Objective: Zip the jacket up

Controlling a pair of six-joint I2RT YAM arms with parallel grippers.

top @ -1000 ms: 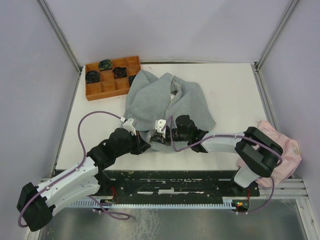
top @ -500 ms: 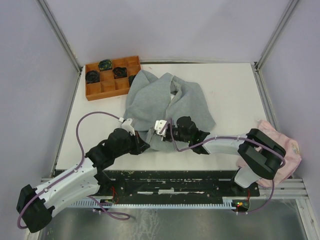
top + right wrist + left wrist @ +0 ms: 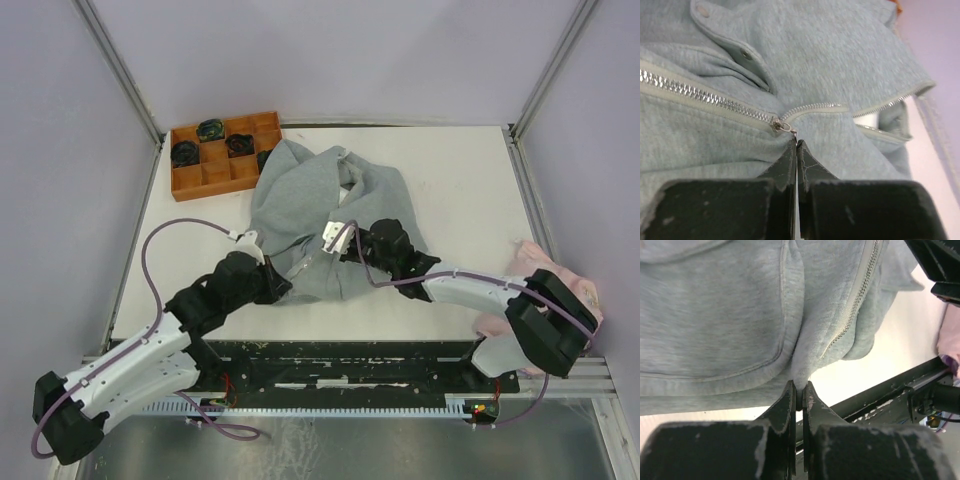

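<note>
The light grey fleece jacket (image 3: 300, 200) lies spread on the white table, its hood toward the far side. My left gripper (image 3: 286, 290) is shut on the jacket's bottom hem beside the foot of the zipper; the left wrist view shows the hem (image 3: 799, 371) pinched between the closed fingers (image 3: 799, 390), with the zipper (image 3: 856, 302) running up to the right. My right gripper (image 3: 348, 252) sits over the jacket's front. In the right wrist view it (image 3: 796, 142) is shut on the pull tab of the zipper slider (image 3: 776, 125); the teeth are joined to the left and split open to the right.
An orange compartment tray (image 3: 200, 178) holding dark objects stands at the far left, touching the jacket's hood side. A pale pink cloth (image 3: 580, 300) lies at the right edge under the right arm's base. Metal frame posts stand at the table's corners.
My right gripper has moved away from the near edge, up along the jacket front, drawing the slider with it. The left gripper stays at the hem, shifted slightly left.
</note>
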